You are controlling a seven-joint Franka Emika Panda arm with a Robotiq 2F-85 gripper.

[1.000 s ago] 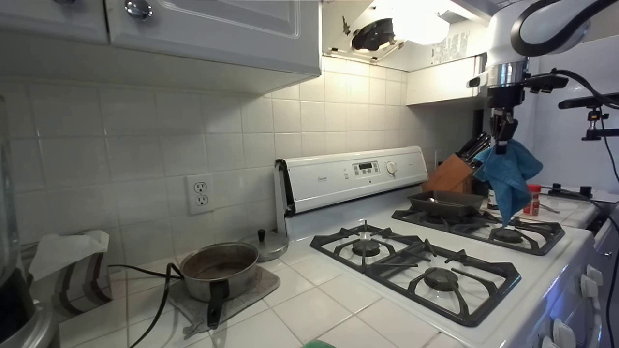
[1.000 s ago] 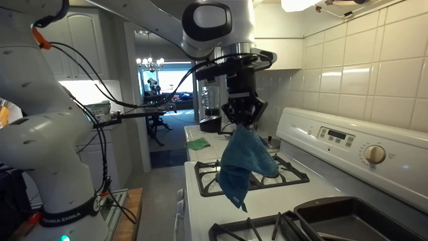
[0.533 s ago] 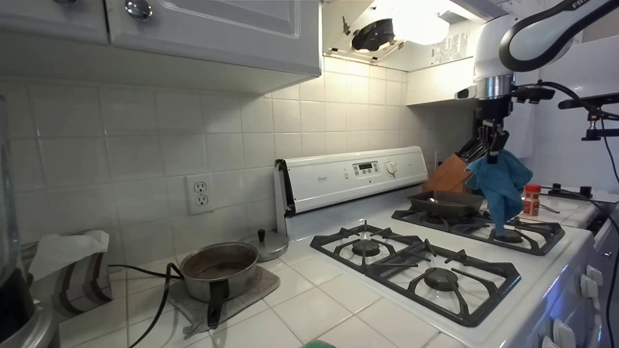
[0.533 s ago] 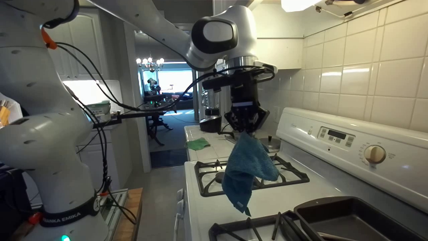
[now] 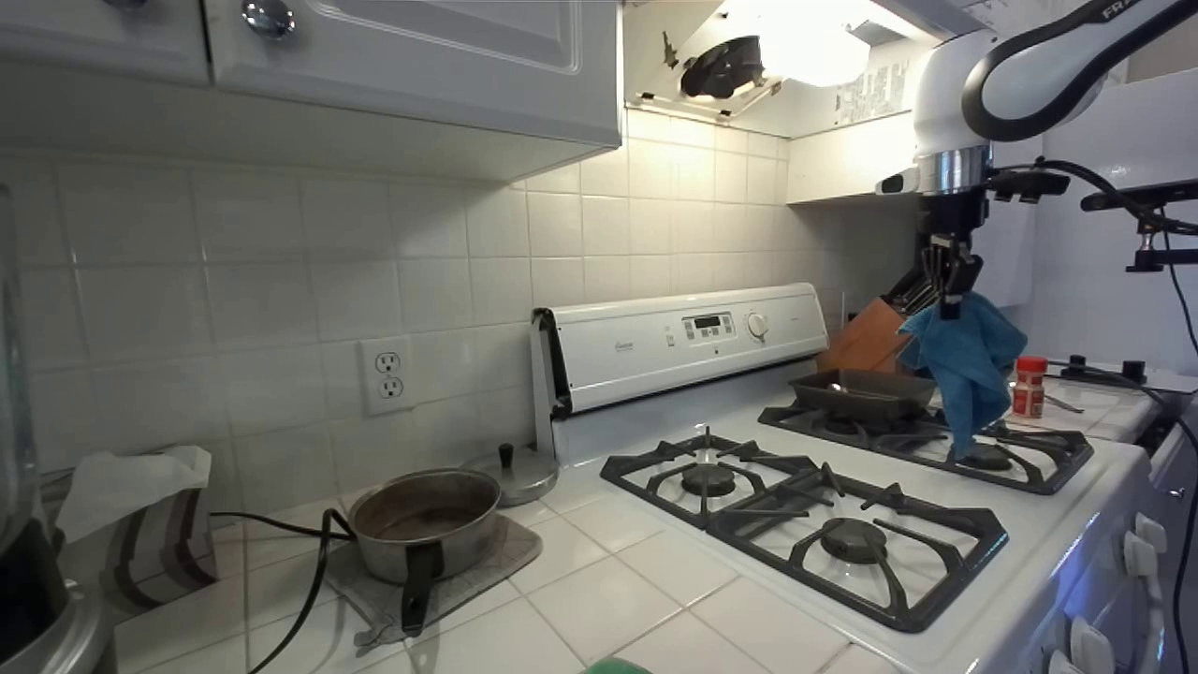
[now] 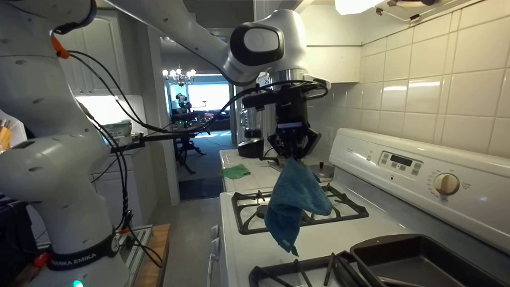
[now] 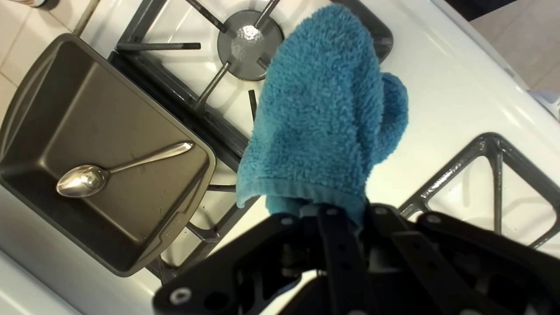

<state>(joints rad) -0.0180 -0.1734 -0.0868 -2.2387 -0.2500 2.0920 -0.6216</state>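
The gripper (image 6: 294, 156) points straight down over the stove (image 6: 322, 239), clamped tight on the upper part of a blue cloth (image 6: 297, 195). The cloth hangs beneath it in loose folds; from here I can't quite make out whether its lowest tip brushes the burner (image 5: 990, 457) below. Near the cloth, a dark baking pan (image 7: 118, 113) sits on a black grate (image 7: 218, 124), and a metal spoon (image 7: 83, 180) lies inside it. Past the pan, in an exterior view, stands a wooden knife block (image 5: 866, 339), and a red-capped jar (image 5: 1029, 391) is upright just beyond the stove. At the stove's other end, on the tiled table (image 5: 618, 608), a small pot (image 5: 468, 535) rests on a mat (image 5: 505, 552) with a lid (image 5: 524, 482) close by, while a green cloth (image 6: 236, 171) lies near the edge.
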